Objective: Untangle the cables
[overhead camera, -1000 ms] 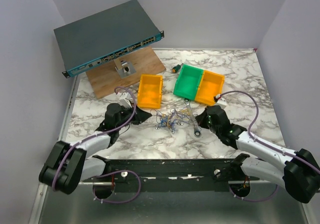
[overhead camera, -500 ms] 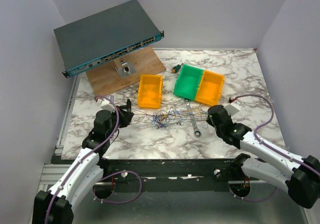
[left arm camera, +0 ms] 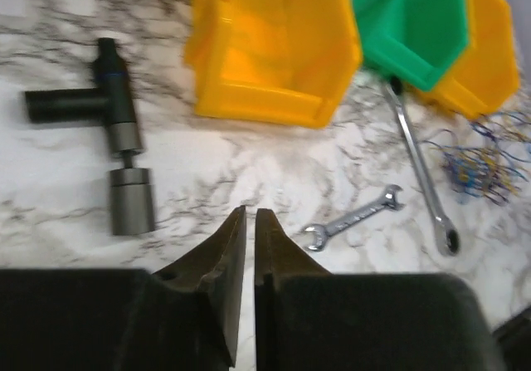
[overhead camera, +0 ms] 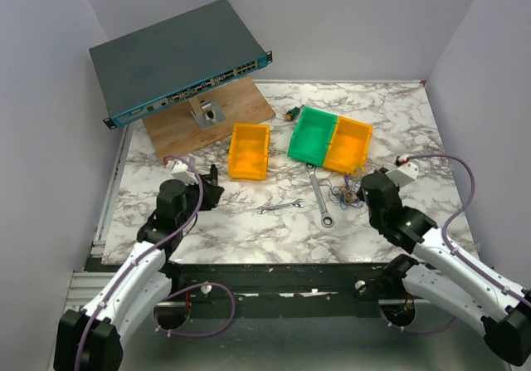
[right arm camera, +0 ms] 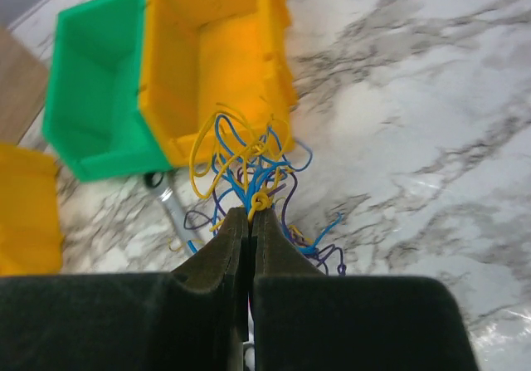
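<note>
The cables [right arm camera: 249,168], a tangle of thin blue, yellow and orange wires, fan out from the tips of the right gripper [right arm camera: 250,215], whose jaws are pressed together on the bunch. Some loops trail onto the surface below the fingers. Straight ahead of this gripper stands an orange bin [right arm camera: 217,47] with a green bin [right arm camera: 95,97] touching its left side. A long wrench [overhead camera: 319,195] lies just left of the wires.

The left gripper [left arm camera: 249,215] is closed on nothing, well apart from the cables. A short wrench [left arm camera: 353,222] lies ahead and to its right, a dark T-shaped tool [left arm camera: 116,122] ahead and to its left, and a second orange bin [left arm camera: 265,47] farther ahead.

Everything rests on a marble-patterned table top [overhead camera: 398,114], white with grey veins. At its far left corner a wooden board [overhead camera: 178,134] carries a tilted network switch [overhead camera: 178,60]. Plain pale grey walls [overhead camera: 332,22] close in the back and both sides.
</note>
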Motion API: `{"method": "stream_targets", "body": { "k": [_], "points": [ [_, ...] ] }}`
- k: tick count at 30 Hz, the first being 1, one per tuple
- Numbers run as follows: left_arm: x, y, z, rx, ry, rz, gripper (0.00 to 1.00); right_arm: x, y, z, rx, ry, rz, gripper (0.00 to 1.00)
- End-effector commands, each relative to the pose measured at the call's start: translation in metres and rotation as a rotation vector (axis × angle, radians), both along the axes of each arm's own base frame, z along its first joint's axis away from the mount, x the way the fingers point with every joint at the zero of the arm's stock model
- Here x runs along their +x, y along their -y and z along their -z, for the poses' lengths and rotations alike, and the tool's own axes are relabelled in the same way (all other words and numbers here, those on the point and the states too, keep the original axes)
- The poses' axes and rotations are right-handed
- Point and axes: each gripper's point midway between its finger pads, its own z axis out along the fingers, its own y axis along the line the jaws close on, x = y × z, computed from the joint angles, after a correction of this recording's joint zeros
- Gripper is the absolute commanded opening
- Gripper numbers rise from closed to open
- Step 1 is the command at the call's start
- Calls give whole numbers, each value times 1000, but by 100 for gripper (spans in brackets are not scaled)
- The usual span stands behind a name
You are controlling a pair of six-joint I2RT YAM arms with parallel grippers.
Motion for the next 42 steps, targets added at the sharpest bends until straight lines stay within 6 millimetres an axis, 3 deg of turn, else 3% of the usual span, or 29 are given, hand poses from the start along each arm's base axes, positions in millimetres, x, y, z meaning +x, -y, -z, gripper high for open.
{"method": "stream_targets", "body": {
  "k": [1, 2, 5, 10, 12, 14, 15, 18, 20, 23, 28, 32, 42],
  "points": [
    [-16, 59, -31, -31, 121, 371, 30, 9, -74, -30, 42, 65, -444, 1],
    [-18, 66, -33, -28, 131, 394, 44, 8, -92, -41, 51, 102, -551, 1],
    [-23, 78, -43, -26, 194, 437, 71, -16, -157, -87, 144, 242, -952, 1],
    [-17, 73, -55, -35, 272, 369, 99, -48, -218, -134, 298, 262, -1323, 1],
    [-16, 69, -59, -17, 303, 352, 99, -45, -224, -139, 325, 269, -1335, 1],
    [-16, 65, -61, -25, 337, 328, 99, -24, -219, -128, 328, 265, -1217, 8],
    [-17, 64, -63, -35, 362, 323, 99, -13, -215, -115, 324, 235, -1147, 24],
    [-18, 62, -62, -39, 394, 317, 98, 21, -195, -62, 224, 83, -936, 82],
    [-17, 64, -54, -13, 362, 333, 98, 33, -182, -33, 158, -19, -838, 93],
    [-14, 69, -44, 24, 308, 366, 98, 23, -180, -6, 126, -100, -872, 95],
    [-14, 88, -21, 63, 185, 474, 91, -8, -186, 2, 181, -47, -1009, 90],
    [-13, 91, 3, 111, 30, 485, 86, -35, -196, 10, 220, -75, -1146, 88],
    [-21, 84, 30, 137, -178, 420, 85, -53, -210, 45, 264, -206, -1245, 87]
  ]
}}
